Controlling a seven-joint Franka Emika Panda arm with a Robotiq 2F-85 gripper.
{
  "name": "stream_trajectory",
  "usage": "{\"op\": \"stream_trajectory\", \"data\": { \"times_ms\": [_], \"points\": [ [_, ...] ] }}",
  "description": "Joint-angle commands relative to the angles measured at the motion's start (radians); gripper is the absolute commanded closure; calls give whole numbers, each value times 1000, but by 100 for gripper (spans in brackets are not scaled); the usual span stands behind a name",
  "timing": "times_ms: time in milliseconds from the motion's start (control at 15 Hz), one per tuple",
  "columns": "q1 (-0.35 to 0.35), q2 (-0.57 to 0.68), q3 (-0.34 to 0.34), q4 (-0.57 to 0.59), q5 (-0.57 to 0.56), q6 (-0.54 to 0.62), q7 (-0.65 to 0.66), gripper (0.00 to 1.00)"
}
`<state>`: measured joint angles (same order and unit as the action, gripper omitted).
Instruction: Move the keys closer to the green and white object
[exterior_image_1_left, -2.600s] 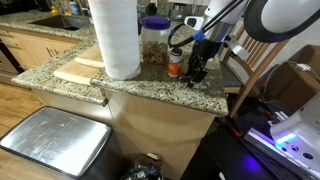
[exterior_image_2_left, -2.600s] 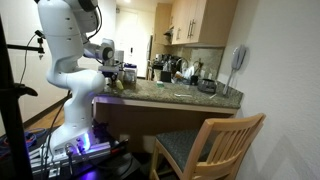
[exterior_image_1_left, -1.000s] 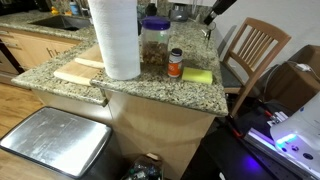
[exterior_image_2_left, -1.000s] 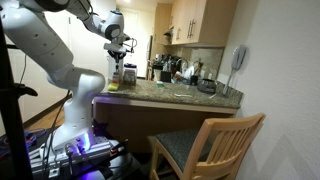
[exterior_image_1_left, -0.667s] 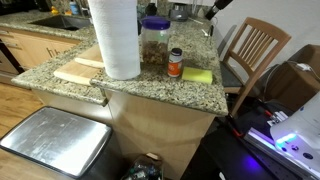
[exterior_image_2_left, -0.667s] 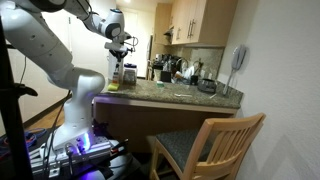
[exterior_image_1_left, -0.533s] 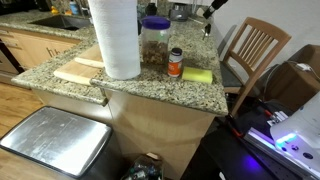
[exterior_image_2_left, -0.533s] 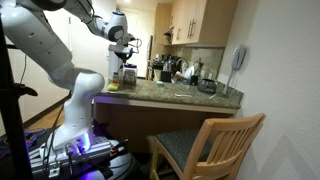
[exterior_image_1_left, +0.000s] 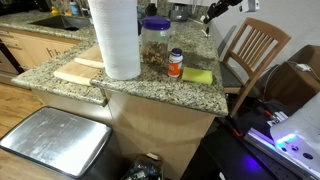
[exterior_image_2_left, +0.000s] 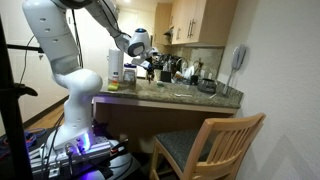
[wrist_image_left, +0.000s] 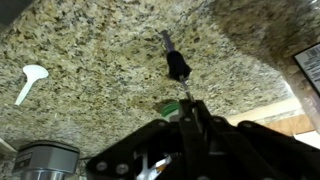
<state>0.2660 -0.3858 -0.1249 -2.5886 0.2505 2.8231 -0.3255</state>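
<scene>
The keys (wrist_image_left: 177, 66) hang from my fingertips above the speckled granite in the wrist view: a metal key and a black fob, with the green and white object on the counter partly hidden behind my fingertips. My gripper (wrist_image_left: 186, 104) hangs above the granite, shut, with the keys held. In an exterior view the gripper (exterior_image_1_left: 210, 14) is at the top edge, up and away from the yellow-green sponge block by the counter's near edge. In an exterior view the arm reaches out over the counter with the gripper (exterior_image_2_left: 150, 64) well past the sponge (exterior_image_2_left: 116, 86).
A white bottle with an orange label and a dark cap (exterior_image_1_left: 175, 62), a jar (exterior_image_1_left: 154, 42) and a tall paper towel roll (exterior_image_1_left: 115, 38) stand near the sponge. A white spoon (wrist_image_left: 30, 78) lies on the granite. A wooden chair (exterior_image_1_left: 250, 50) stands beside the counter.
The arm has swung away from above the sponge and out over the further counter. The gripper was open earlier and has since closed.
</scene>
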Motion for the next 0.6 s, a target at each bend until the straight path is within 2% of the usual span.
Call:
{"op": "stream_trajectory", "data": {
  "times_ms": [0,67,200,333,533],
  "points": [
    [-4,17,5,11,0,2,10,92],
    [-1,21,13,7,-3,10,9,98],
    [0,93,12,46,42,126,67,98],
    [40,150,-25,105,133,175,108,98],
    [33,263,-7,191,205,274,212,98]
  ]
}}
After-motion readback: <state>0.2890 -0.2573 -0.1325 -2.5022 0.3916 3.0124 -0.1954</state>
